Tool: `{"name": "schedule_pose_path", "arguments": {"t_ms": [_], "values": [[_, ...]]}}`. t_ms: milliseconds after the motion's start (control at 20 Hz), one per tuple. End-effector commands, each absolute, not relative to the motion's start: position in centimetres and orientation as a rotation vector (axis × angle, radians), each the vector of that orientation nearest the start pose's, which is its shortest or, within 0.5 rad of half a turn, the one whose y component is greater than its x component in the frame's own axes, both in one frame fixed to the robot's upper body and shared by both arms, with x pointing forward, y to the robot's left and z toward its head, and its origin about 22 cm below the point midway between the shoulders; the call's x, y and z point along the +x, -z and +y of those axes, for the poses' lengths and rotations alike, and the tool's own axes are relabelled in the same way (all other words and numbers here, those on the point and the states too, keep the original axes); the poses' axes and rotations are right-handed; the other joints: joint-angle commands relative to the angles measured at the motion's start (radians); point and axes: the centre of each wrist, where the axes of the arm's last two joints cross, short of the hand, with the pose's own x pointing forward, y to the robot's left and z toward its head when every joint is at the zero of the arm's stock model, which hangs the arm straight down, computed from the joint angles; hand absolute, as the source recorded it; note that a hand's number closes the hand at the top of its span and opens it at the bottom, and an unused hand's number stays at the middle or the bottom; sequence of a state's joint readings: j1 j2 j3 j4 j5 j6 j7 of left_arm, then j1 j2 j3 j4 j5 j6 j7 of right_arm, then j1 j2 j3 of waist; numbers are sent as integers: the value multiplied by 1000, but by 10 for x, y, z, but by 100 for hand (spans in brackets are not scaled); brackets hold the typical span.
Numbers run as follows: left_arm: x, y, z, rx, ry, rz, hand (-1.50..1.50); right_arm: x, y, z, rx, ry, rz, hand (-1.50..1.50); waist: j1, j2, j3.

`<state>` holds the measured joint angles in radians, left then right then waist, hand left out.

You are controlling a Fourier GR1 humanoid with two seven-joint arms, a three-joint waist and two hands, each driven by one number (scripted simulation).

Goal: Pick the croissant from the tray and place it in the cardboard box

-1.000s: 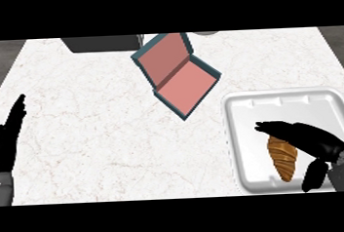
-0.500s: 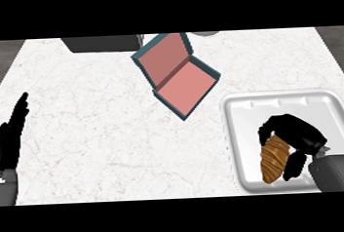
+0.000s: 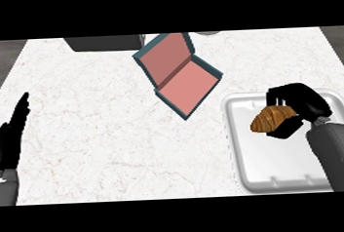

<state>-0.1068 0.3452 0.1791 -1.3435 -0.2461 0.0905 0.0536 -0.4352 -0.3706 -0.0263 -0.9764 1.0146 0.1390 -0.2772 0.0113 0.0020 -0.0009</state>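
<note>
**Inspector A:** Where do we record the golden-brown, ridged croissant (image 3: 272, 119)?

**Inspector B:** Over the far half of the shallow white rectangular tray (image 3: 235, 149), inside its rim and towards its left side. The black right hand (image 3: 304, 100) is curled round it, with black showing both above and below the pastry, so we enter it as gripped. Its left end pokes out of the hand. (Whether it rests on the tray floor or hangs just above it, we cannot tell from this steep view.)

**Inspector A:** Why that hold?

**Inspector B:** We judge that a wrap from the right suits a soft, long item. It spreads contact along the body rather than pinching a tip.

**Inspector A:** And the destination?

**Inspector B:** The open cardboard box (image 3: 180, 78), pink inside with teal edges, lies beyond the tray's far-left corner, near it but apart. It is turned diagonally with its lid folded back. With the lid open, we judge that nothing else needs doing before the placing.

**Inspector A:** The other hand?

**Inspector B:** The black left hand (image 3: 10, 139) rests well to the left of the tray, at the edge of the white marbled counter (image 3: 111, 150). Its fingers are straight and it holds nothing.

**Inspector A:** Stage?

**Inspector B:** Grasp made. In our judgement the lift and the carry from the tray to the box remain.
</note>
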Motion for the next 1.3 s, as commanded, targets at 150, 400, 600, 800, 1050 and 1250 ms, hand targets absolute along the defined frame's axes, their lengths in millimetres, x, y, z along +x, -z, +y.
{"name": "schedule_pose_path", "arguments": {"t_ms": [150,400,600,800,1050,1250], "values": [[270,-31,342,634,207,-1376,0,359,-59,-325,-1016,-1180,-1347,150,-10,-4,1],[258,-12,366,665,208,-1362,0,355,-98,-314,-1088,-1064,-1639,150,-16,-7,1],[254,-15,366,652,217,-1369,0,361,-130,-294,-1026,-1095,-1781,150,-10,-5,1],[262,-7,365,663,202,-1355,0,372,-148,-259,-945,-1116,-1798,150,-6,-3,1],[249,-17,358,638,213,-1365,0,385,-151,-214,-745,-1020,-1835,150,5,-4,1],[257,-6,360,637,233,-1391,0,406,-192,-166,-690,-941,-1845,150,5,0,0]]}}
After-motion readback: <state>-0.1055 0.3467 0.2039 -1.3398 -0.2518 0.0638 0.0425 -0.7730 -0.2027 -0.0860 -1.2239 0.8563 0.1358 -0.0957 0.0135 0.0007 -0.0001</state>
